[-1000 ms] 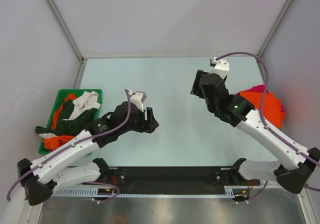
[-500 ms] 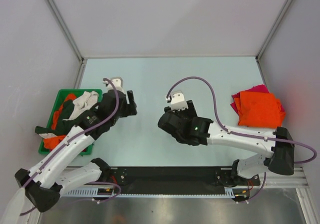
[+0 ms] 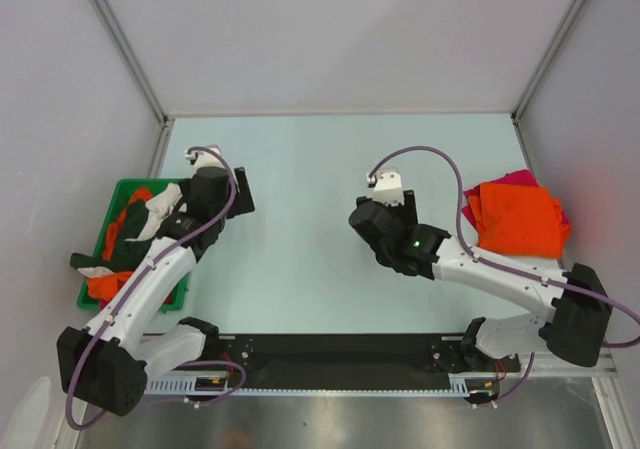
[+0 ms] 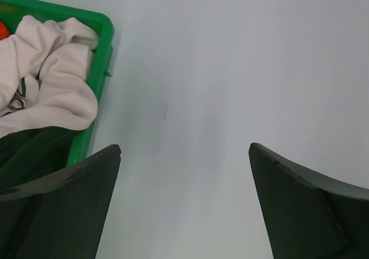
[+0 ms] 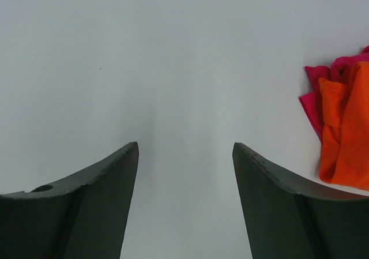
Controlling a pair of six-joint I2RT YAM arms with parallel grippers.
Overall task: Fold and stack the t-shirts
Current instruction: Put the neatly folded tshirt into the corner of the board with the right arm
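Green bin (image 3: 135,183) of t-shirts (image 3: 130,244) sits beside the open left hand (image 4: 184,149), folded orange t-shirt (image 3: 520,219) near the open right hand (image 5: 185,146).

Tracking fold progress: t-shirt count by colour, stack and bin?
folded orange t-shirt, right stack: 1
magenta t-shirt, beneath it: 1
cream t-shirt, in the green bin: 1
dark green t-shirt, in the bin: 1
crumpled orange t-shirt, in the bin: 1 at least; separate patches, cannot tell if more
Total: 5 visible
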